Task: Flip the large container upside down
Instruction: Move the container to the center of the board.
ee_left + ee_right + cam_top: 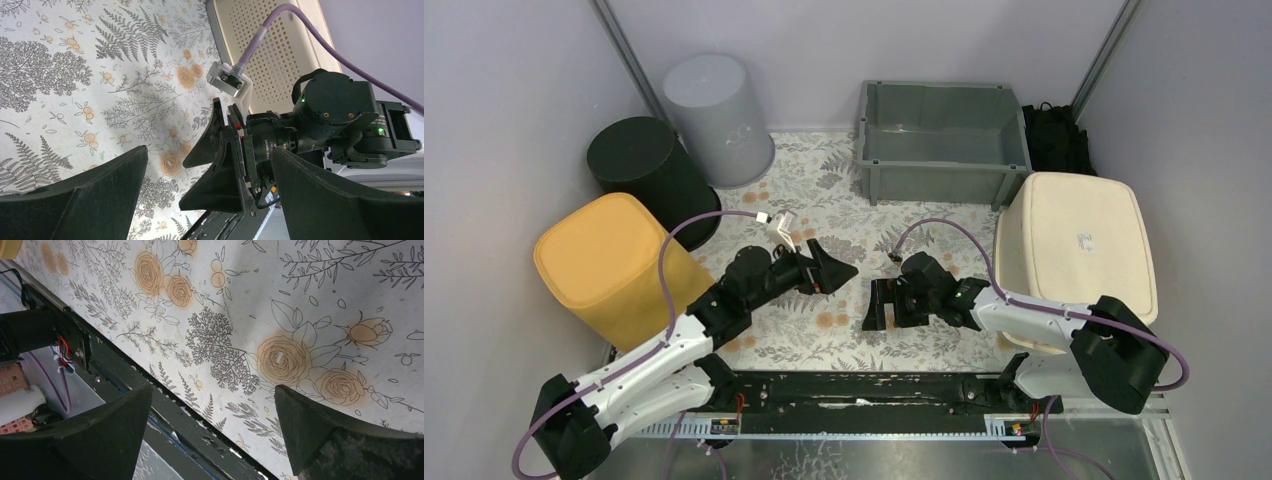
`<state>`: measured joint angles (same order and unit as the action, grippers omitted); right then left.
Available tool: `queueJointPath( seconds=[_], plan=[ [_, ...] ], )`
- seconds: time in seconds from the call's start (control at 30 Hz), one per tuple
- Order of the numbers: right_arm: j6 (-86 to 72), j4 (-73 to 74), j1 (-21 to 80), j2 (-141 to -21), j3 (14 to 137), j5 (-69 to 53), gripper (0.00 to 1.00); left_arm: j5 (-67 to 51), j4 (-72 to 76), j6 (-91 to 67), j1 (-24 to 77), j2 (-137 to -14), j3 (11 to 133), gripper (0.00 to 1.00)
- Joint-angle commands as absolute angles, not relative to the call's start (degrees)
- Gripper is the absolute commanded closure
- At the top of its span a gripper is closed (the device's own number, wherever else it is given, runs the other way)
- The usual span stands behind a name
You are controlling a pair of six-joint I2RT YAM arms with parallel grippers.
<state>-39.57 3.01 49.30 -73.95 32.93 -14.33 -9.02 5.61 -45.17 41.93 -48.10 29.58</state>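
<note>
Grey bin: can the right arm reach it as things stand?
Probably yes: right gripper is open and empty, nothing stands between it and the grey bin; cream bin sits off to the side.

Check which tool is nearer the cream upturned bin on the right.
Right. The right tool is just to the left of the cream bin, its arm running along the bin's near side. The left tool is further left still, beyond the right tool.

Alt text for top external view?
Two arms rest over a floral mat, left claw and right claw both open and empty. An open grey crate stands upright at the back; cream bin, yellow bin, black bin and pale bucket sit inverted.
</note>
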Motion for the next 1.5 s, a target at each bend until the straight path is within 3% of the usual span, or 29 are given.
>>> queueJointPath(
  seconds=[0.0,1.47],
  plan=[
    [-40.0,0.7,49.8,-74.1,34.5,-15.0,0.01,-9.6,6.5,-45.5,41.3,-47.2,28.5,0.0],
    [-41.0,-0.9,49.8,-74.2,32.7,-15.5,0.01,-10.6,8.3,-46.6,41.3,-48.2,27.9,0.0]
  ],
)
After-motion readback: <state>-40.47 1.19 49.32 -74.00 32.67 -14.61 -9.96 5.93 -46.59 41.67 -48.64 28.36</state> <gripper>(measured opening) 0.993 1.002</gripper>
